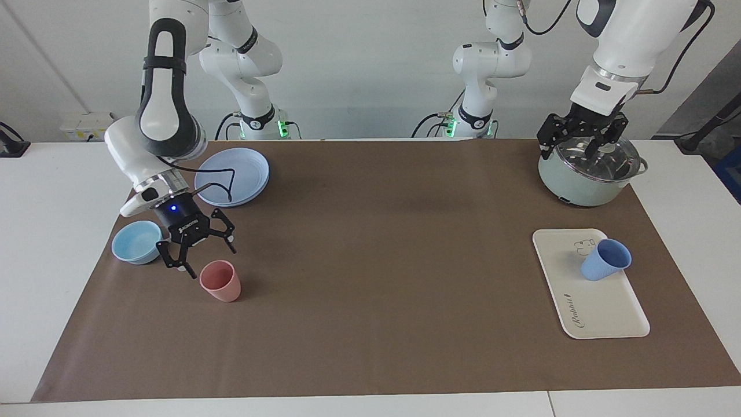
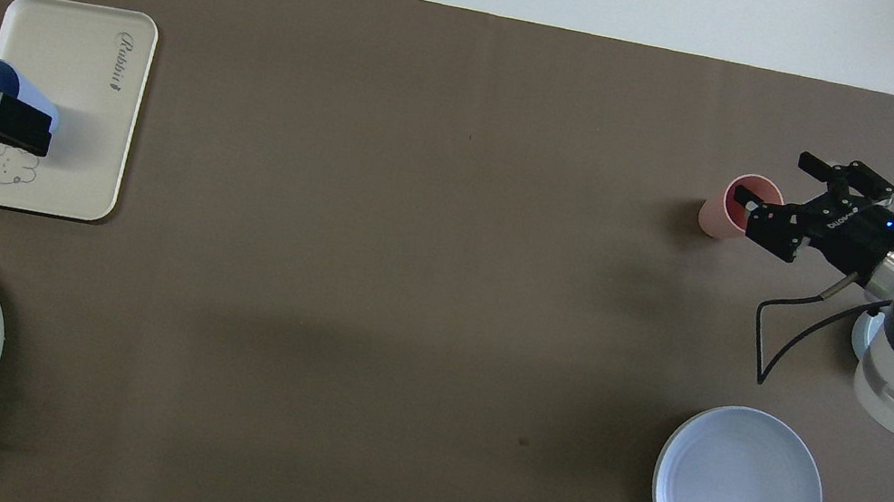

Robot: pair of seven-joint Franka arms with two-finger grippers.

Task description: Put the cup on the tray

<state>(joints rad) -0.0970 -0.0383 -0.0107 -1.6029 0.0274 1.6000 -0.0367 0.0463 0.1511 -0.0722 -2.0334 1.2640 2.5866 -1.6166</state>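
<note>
Notice your ribbed, tapered cup point(image 1: 605, 260) upright on the tray point(image 1: 602, 315), half hidden overhead by the spread-fingered left gripper point(image 1: 580, 139); the right gripper point(image 1: 198, 250) hangs splayed beside the pink tumbler point(image 1: 220, 281).

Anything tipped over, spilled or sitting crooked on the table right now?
Nothing is spilled or toppled. The cup stands on the tray, near its edge and beside the bear drawing. The pink tumbler is upright, with the right gripper open over it. The left gripper is high over the table, waiting.
</note>
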